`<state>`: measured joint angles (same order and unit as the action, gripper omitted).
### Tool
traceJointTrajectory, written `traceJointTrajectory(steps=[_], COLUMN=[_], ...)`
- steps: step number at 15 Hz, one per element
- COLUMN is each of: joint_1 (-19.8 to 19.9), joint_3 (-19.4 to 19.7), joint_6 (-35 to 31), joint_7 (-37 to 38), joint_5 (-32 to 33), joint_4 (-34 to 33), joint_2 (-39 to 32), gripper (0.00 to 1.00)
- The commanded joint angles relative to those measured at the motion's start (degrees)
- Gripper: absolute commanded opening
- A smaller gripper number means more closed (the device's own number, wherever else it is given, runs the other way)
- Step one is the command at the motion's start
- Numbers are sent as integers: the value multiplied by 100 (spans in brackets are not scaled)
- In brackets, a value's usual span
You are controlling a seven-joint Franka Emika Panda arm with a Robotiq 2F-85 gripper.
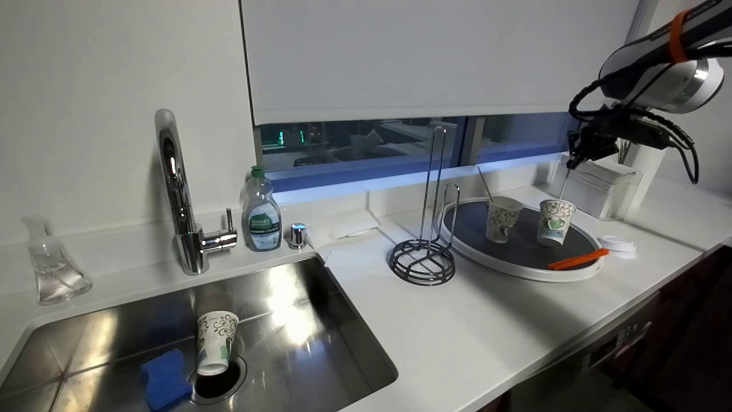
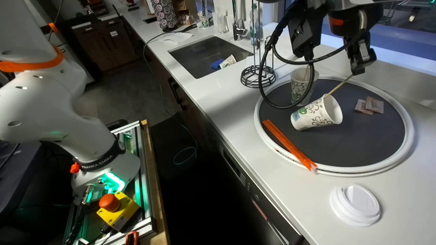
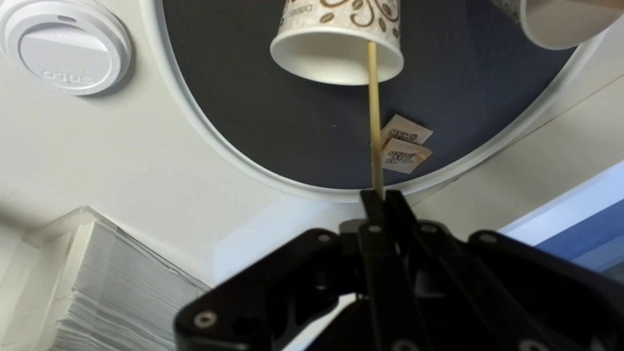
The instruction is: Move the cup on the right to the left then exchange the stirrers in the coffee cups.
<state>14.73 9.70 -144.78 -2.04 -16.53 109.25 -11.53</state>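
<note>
Two pale patterned coffee cups stand on the dark round tray (image 2: 361, 146). The near cup (image 2: 310, 114) leans over on its base edge; it is the right cup in an exterior view (image 1: 555, 223) and the middle cup in the wrist view (image 3: 341, 53). The far cup (image 2: 299, 90) is upright, also seen at the wrist view's top right (image 3: 565, 24). My gripper (image 3: 382, 195) is shut on the top of a thin wooden stirrer (image 3: 374, 112), above the tray in both exterior views (image 1: 572, 163) (image 2: 357, 70). This stirrer's lower end is inside the leaning cup. Another stirrer (image 1: 485, 183) leans in the upright cup.
An orange strip (image 2: 289, 144) lies across the tray rim. Sugar packets (image 2: 374, 104) lie on the tray. A white lid (image 2: 356, 206) and a napkin stack (image 1: 597, 186) are beside it. A wire holder (image 1: 423, 261) stands between tray and sink (image 1: 320, 343), which holds another cup (image 1: 216, 343).
</note>
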Motion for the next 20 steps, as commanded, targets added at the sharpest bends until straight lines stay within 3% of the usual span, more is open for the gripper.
traceJointTrajectory(steps=[1,20], joint_1=[13,-91], joint_3=[-105,54], joint_6=[117,320], joint_7=[-285,-463], joint_5=[-189,513], joint_4=[202,818], joint_2=[226,903], gripper=[2,2])
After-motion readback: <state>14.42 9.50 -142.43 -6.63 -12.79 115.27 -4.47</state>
